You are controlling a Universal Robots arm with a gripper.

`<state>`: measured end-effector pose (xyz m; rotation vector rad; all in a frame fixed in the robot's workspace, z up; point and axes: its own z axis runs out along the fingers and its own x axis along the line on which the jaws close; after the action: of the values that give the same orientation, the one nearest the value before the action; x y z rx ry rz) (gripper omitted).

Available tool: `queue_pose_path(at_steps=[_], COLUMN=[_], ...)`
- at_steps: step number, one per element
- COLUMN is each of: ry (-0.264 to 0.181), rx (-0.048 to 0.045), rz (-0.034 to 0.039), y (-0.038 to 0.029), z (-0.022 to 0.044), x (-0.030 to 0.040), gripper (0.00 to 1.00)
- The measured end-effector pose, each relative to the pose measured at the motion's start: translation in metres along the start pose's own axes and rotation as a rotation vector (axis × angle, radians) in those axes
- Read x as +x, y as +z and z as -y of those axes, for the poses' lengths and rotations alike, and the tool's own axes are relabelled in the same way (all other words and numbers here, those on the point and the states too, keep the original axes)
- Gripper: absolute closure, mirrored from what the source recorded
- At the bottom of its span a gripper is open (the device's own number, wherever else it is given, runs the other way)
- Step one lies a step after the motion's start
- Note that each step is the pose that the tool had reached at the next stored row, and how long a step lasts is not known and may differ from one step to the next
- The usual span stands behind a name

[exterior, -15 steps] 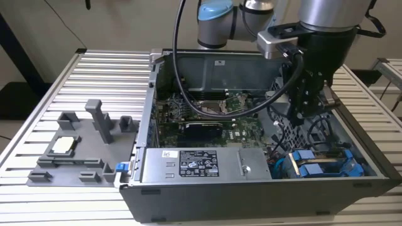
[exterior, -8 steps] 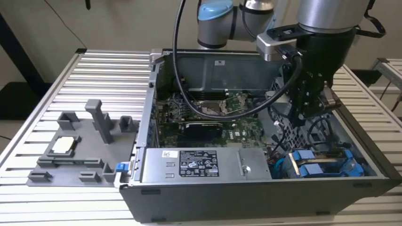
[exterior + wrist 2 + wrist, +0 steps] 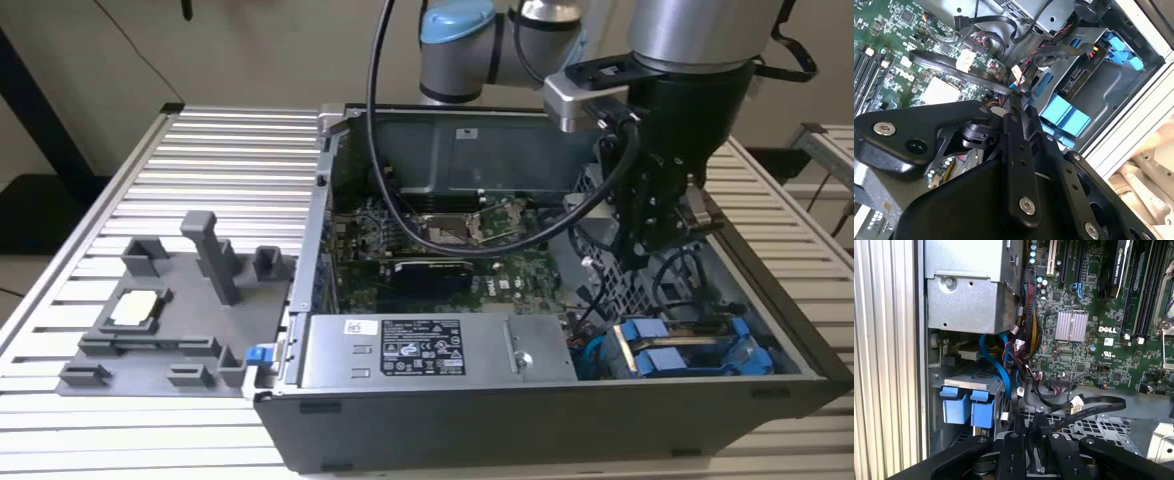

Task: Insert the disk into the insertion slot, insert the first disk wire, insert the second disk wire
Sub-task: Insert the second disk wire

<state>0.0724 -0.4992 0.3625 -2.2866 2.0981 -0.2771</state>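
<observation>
Table [image 3: 200, 160] is showing silver aluminium in a ribbed stripe pattern. Fixture [image 3: 147, 345] is reading mid-grey, with one pale square inset. Case [image 3: 534, 425] is looking dark grey. Power supply [image 3: 400, 350] is reading lighter grey and carrying a white label with black print. Motherboard [image 3: 1094, 355] is showing green, with black slots and a silver finned heatsink [image 3: 1071, 326]. Disk [image 3: 687, 358] is showing bright blue on its carrier tabs. Wire bundle [image 3: 1026, 330] is mixing red, yellow and black; one cable [image 3: 999, 365] is showing blue. Cage [image 3: 1094, 427] is reading grey, perforated in a regular grid. Gripper [image 3: 643, 250] is looking matt black. Arm [image 3: 694, 30] is showing silver, with a light-blue cap [image 3: 454, 20].
</observation>
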Motion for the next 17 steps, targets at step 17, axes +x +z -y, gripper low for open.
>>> queue_pose_path(at_steps=[17], ry=[0.000], rx=[0.0000], rz=[0.0004], y=[-0.0001], z=[-0.0008], x=[-0.0001], gripper=[0.84])
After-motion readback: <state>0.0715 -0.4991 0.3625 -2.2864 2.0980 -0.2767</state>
